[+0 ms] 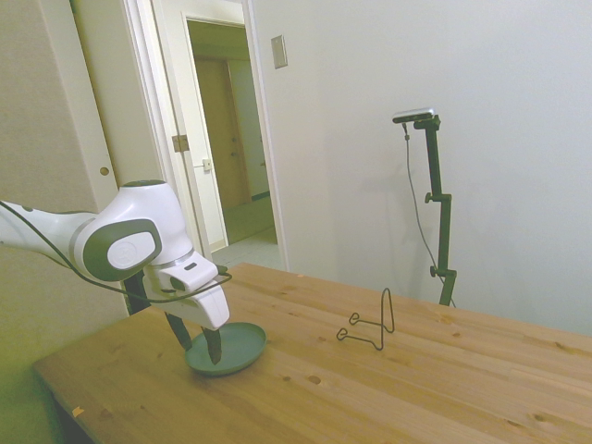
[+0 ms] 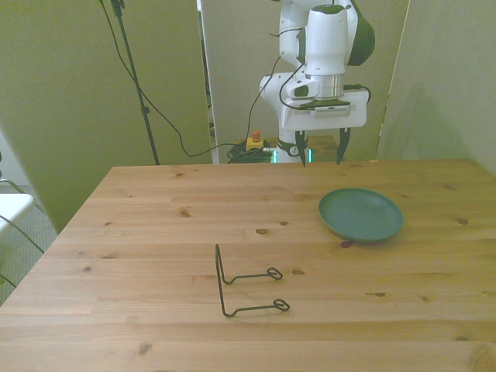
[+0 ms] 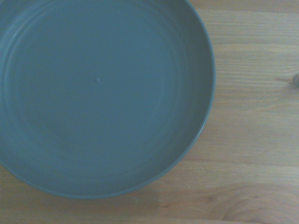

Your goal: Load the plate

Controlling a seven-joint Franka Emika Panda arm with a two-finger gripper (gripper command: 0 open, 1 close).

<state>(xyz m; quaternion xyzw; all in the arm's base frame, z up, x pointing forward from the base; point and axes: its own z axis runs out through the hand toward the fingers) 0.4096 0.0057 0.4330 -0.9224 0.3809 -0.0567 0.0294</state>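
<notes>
Pincer [image 2: 319, 152] spread wide, holding nothing, above the bare plate [image 2: 361, 215] on the table [image 2: 155, 225].

I read this as a room in an office or residential building converted into a robot lab. Evidence: plain white walls, an open door [image 1: 215, 157] leading to a carpeted corridor, a wall plate [image 1: 279, 52], folding partition screens [image 2: 93, 85] behind the arm, cabling and an emergency-stop button [image 2: 253, 142] near the base, and a pine table [image 2: 155, 225] as workbench.
</notes>
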